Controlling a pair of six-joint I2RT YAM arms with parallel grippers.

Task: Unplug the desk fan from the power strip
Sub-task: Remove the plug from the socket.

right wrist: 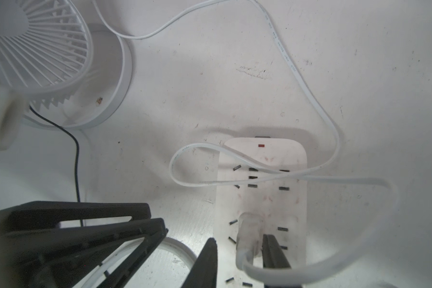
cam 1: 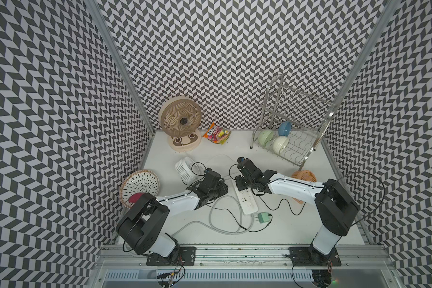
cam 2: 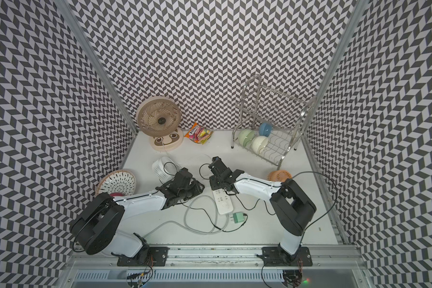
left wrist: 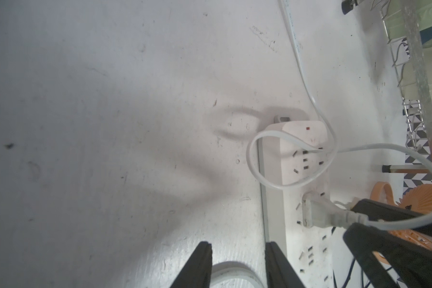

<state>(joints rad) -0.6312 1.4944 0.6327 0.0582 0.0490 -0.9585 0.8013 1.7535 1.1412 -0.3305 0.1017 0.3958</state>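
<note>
The beige desk fan (cam 1: 180,122) (cam 2: 159,119) stands at the back left. Its flat white cord (right wrist: 309,94) runs to a white plug (right wrist: 250,229) (left wrist: 314,214) seated in the power strip (cam 1: 246,202) (cam 2: 223,202) (right wrist: 267,199) at mid-table. My right gripper (right wrist: 240,243) (cam 1: 240,184) straddles that plug: one finger lies against it, and a gap shows at the other finger. My left gripper (left wrist: 237,246) (cam 1: 222,188) hovers open just beside the strip's long edge, over the strip's thick pale cord (left wrist: 225,271), holding nothing.
A small white fan (cam 1: 185,169) with a black cord sits left of the strip, an orange fan (cam 1: 304,177) right of it. A green adapter (cam 1: 263,218) lies at the strip's near end. A dish rack (cam 1: 292,129), a snack bag (cam 1: 216,133) and a patterned basket (cam 1: 139,188) ring the area.
</note>
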